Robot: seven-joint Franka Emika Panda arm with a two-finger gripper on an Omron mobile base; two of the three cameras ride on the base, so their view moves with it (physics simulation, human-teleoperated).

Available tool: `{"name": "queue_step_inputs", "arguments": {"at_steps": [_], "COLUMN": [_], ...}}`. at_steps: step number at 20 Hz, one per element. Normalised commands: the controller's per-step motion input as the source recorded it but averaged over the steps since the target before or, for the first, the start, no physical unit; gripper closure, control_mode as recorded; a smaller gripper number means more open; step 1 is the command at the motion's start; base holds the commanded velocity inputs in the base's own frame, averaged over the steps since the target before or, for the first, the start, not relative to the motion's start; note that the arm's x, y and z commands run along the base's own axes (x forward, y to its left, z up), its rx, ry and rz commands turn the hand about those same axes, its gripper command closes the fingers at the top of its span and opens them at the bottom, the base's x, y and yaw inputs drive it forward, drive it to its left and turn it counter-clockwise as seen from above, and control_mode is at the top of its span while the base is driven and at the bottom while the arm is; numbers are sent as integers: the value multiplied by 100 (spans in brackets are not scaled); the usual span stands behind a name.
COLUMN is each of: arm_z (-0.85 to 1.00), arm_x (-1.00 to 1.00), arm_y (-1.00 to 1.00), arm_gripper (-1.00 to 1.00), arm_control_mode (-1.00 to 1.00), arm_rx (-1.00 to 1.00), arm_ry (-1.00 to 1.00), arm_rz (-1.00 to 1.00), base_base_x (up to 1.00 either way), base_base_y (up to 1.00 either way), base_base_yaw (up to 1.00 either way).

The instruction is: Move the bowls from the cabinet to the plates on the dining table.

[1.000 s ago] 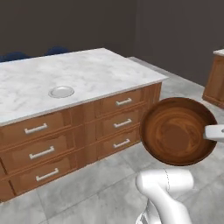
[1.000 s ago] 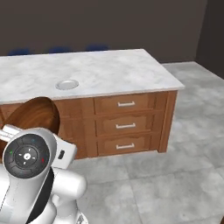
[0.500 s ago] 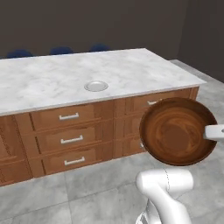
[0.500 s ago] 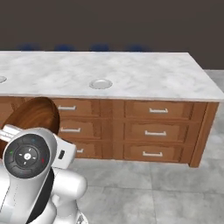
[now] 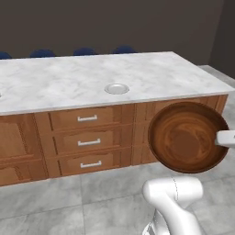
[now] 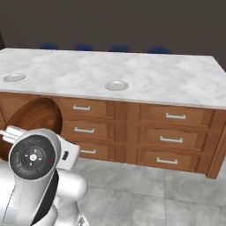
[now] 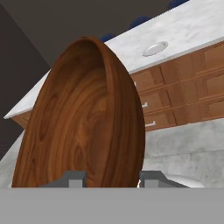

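Gripper [image 7: 111, 177] pinched the rim of the brown wooden bowl [image 5: 187, 137], bowl tilted on edge, off the floor, near the dining table [image 5: 64, 78], plate [image 5: 116, 88] on its marble top.

The whole scene has been shifted by the base's driving. In the left base view the surface [image 5: 55, 85] is now seen nearly square-on, and the plate [image 5: 116, 88] has been carried from left of centre to the middle. In the right base view a second plate [image 6: 14, 77] has been brought in at the left edge.
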Motion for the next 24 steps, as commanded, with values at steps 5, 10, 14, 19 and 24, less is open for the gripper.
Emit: {"name": "queue_step_inputs", "arguments": {"at_steps": [5,10,14,19,24], "arm_z": [0,0,0,0,0], "arm_x": [0,0,0,0,0], "arm_y": [0,0,0,0,0], "arm_gripper": [100,100,100,100,100], "arm_control_mode": [100,100,100,100,100], "arm_rx": [0,0,0,0,0], "arm_ry": [0,0,0,0,0], "arm_rz": [0,0,0,0,0], "base_base_x": [0,0,13,31,21], "base_base_y": [0,0,-15,-30,-42], "base_base_yaw": [1,0,1,3,2]}}
